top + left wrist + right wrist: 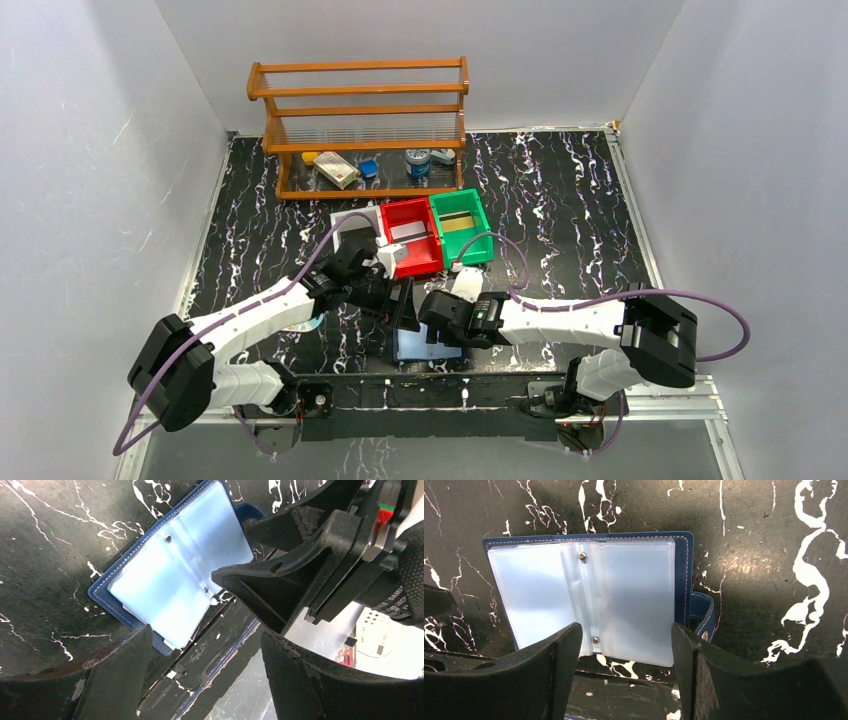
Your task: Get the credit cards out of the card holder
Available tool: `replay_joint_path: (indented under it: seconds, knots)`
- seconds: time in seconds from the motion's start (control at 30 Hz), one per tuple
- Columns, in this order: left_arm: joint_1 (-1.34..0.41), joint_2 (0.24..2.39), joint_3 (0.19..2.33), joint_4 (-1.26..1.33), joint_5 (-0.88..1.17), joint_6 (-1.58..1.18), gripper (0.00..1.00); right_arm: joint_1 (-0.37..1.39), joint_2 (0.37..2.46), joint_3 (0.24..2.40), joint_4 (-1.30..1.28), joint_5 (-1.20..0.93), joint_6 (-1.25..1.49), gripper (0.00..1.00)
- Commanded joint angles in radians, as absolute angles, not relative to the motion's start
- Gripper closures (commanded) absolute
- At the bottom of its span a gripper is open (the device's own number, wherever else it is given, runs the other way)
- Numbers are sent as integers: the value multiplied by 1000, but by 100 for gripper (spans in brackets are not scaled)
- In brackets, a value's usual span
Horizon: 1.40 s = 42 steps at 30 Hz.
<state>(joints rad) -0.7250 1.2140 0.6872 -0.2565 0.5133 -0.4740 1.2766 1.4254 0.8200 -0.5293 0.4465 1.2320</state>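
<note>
The card holder [584,590] lies open and flat on the black marbled table, close to the front edge. Its navy cover frames pale blue clear sleeves, and its snap strap [703,614] sticks out on one side. It also shows in the top view [420,346] and the left wrist view [175,572]. I cannot make out any cards in the sleeves. My right gripper [624,642] is open just above the holder's near edge, over one half. My left gripper [205,652] is open and empty beside the holder's corner. The right gripper's fingers [295,580] sit close by.
A red bin [410,238], a green bin [462,225] and a white box [352,230] stand behind the grippers. A wooden rack [360,130] with small items is at the back. A white oval packet [303,322] lies under the left arm.
</note>
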Motion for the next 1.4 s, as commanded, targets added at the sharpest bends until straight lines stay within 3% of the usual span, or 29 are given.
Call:
replay_joint_path:
  seconds: [0.0,0.4,0.73,1.0,1.37]
  knots:
    - [-753,1224,675,-293,541,-477,24,1277,1404,811,-564,483,1262,26]
    - [-784,1284,640,-298,473,-480,32,1276,1448,813,-548,468,1260,26]
    - [-790,1308,617,-258,465,-492,47,1260,1397,724,-417,421,1254,27]
    - [-794,1317,602,-221,480,-503,61,1256,1336,667,-255,377,1214,39]
    - [-799,1324,594,-198,486,-514,72,1256,1330,678,-212,358,1201,44]
